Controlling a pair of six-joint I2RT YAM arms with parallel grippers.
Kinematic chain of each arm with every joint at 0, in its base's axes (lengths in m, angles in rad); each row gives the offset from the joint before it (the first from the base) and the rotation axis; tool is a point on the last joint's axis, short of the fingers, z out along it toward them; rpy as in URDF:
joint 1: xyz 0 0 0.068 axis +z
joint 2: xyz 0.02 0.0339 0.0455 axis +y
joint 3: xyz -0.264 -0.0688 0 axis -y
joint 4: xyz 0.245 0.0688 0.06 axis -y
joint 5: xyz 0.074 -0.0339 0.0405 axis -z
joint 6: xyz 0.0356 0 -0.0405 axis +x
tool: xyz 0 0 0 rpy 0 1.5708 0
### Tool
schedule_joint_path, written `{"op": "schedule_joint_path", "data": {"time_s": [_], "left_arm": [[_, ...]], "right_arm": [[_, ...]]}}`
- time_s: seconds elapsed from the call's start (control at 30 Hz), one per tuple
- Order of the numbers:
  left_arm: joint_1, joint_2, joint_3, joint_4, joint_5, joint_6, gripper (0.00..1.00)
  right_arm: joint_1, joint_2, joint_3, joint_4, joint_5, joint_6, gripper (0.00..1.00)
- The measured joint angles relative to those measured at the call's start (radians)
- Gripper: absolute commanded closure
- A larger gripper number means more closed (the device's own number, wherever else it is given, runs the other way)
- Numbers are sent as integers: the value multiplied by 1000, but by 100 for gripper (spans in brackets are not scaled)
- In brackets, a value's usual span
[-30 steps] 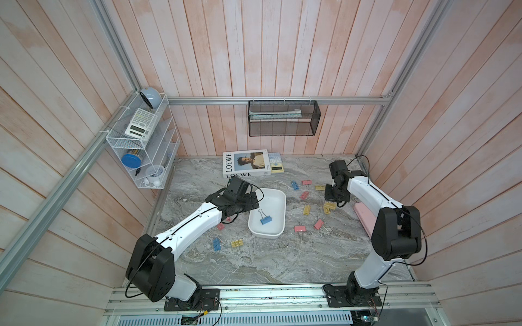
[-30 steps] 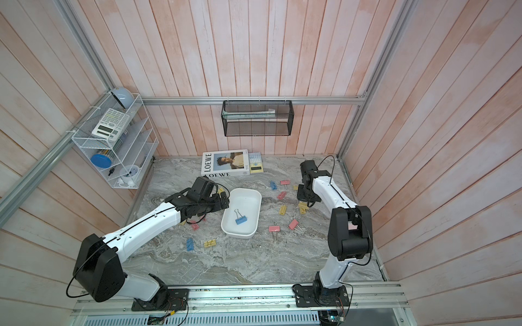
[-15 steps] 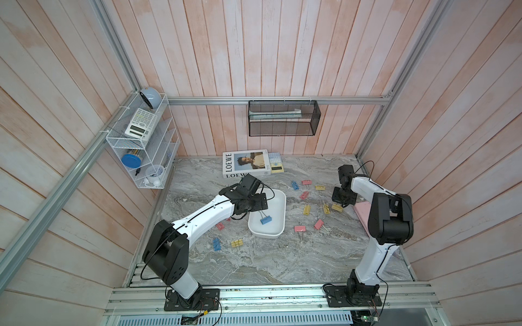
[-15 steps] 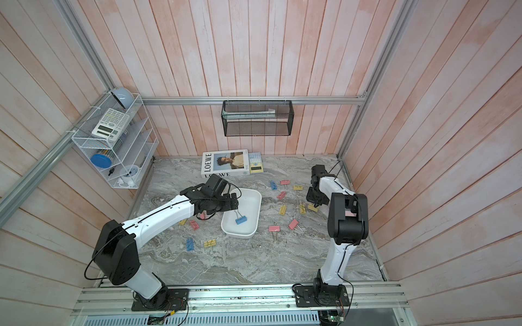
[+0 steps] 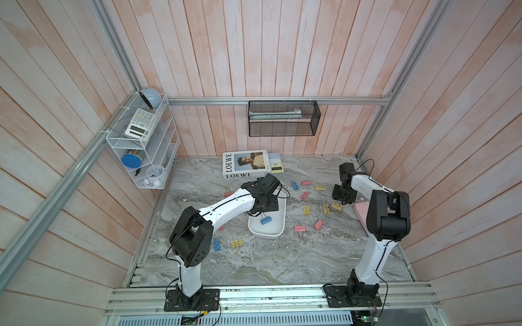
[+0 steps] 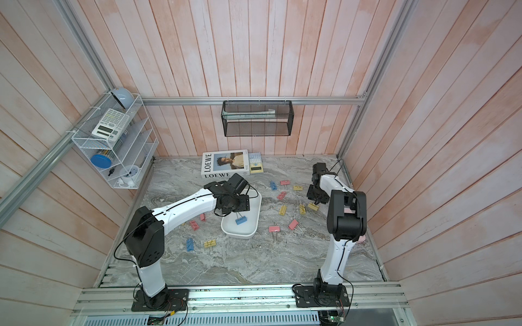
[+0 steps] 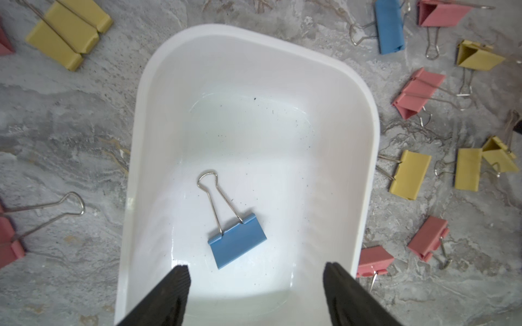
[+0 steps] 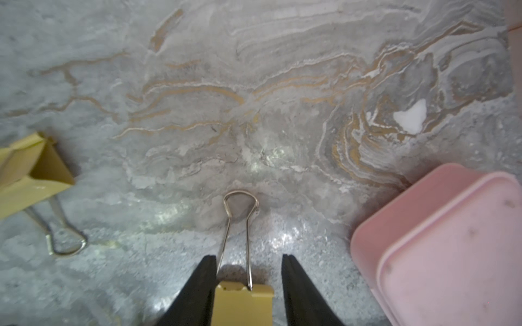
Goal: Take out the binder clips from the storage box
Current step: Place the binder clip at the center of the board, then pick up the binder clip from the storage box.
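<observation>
The storage box (image 5: 266,236) (image 6: 240,236) is a shallow white tray in the middle of the marble table. It holds one blue binder clip (image 5: 265,220) (image 6: 241,220) (image 7: 237,243). My left gripper (image 7: 255,268) hangs open over the tray, with the blue clip just ahead of its fingertips and untouched. Near the right wall, my right gripper (image 8: 248,259) (image 5: 342,201) is open around a yellow binder clip (image 8: 243,302) (image 5: 336,206). That clip rests against one finger, with a gap to the other.
Several pink, yellow and blue clips (image 5: 306,209) lie on the table right of the tray, and a few (image 5: 237,243) lie to its left. A pink lid (image 8: 452,240) sits beside the right gripper. A book (image 5: 245,163) lies at the back. A black mesh basket (image 5: 284,118) and a white wire rack (image 5: 141,146) hang on the walls.
My left gripper has moved right to over the tray and its jaws have narrowed a little. The right gripper has gone from shut to open, loosening its hold on the yellow clip.
</observation>
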Motion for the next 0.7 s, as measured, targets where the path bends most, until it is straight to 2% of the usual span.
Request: {"op": "schedule_joint_path", "data": {"time_s": [0.13, 0.27, 0.4, 0.47, 0.7], "left_arm": [[0, 33, 6, -9, -7, -48, 47], [0, 74, 23, -6, -8, -103, 63], [-1, 111, 28, 2, -8, -159, 70], [-1, 131, 28, 10, -9, -185, 73], [-1, 179, 34, 19, -10, -238, 76]], "right_arm": [[17, -125, -50, 3, -23, 15, 49], [59, -262, -112, 16, -42, 30, 40], [111, -352, -164, 25, -68, 45, 31], [131, -384, -190, 29, -84, 50, 2], [182, -483, -268, 39, -137, 54, 2]]}}
